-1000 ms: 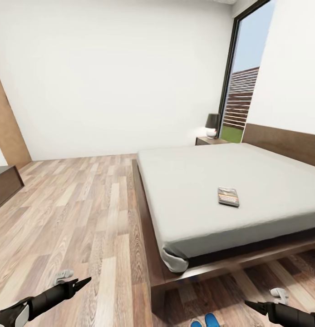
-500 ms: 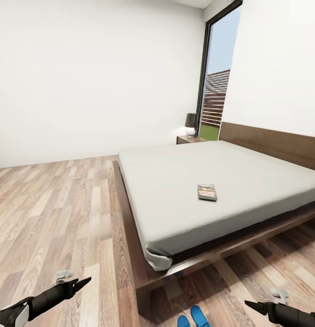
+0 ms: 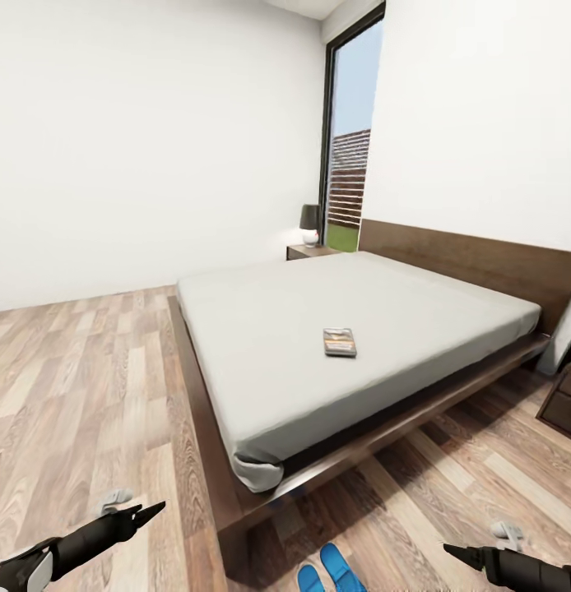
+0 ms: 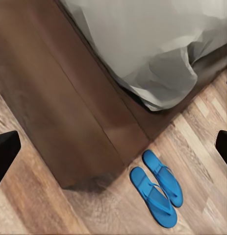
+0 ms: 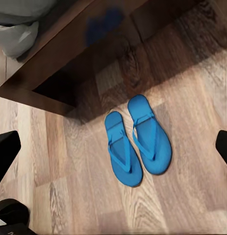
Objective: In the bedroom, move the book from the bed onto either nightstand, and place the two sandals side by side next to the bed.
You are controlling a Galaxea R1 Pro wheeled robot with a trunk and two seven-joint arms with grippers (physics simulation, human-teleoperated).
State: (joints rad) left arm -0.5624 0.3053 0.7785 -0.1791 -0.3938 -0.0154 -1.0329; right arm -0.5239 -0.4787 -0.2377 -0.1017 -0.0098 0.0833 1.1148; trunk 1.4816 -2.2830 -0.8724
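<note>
The book (image 3: 340, 342) lies flat on the light-grey mattress of the bed (image 3: 261, 362), right of the middle. The two sandals (image 3: 327, 573), bright blue, lie side by side on the floor by the bed's near corner; the left wrist view has them (image 4: 157, 188) beside the frame, and the right wrist view has them (image 5: 137, 142) close below. A nightstand (image 3: 312, 251) stands at the far side of the headboard, another nightstand (image 3: 567, 401) at the right edge. My left gripper (image 3: 146, 514) and right gripper (image 3: 455, 553) hang low, open and holding nothing.
A dark-shaded lamp (image 3: 309, 224) sits on the far nightstand next to the tall window (image 3: 350, 148). Wood-plank floor (image 3: 80, 386) stretches to the left of the bed. The dark headboard (image 3: 475, 259) runs along the right wall.
The camera has swung to the right, so the bed, book and sandals have slid left in the picture and the right nightstand has come into view. Both grippers keep their pose.
</note>
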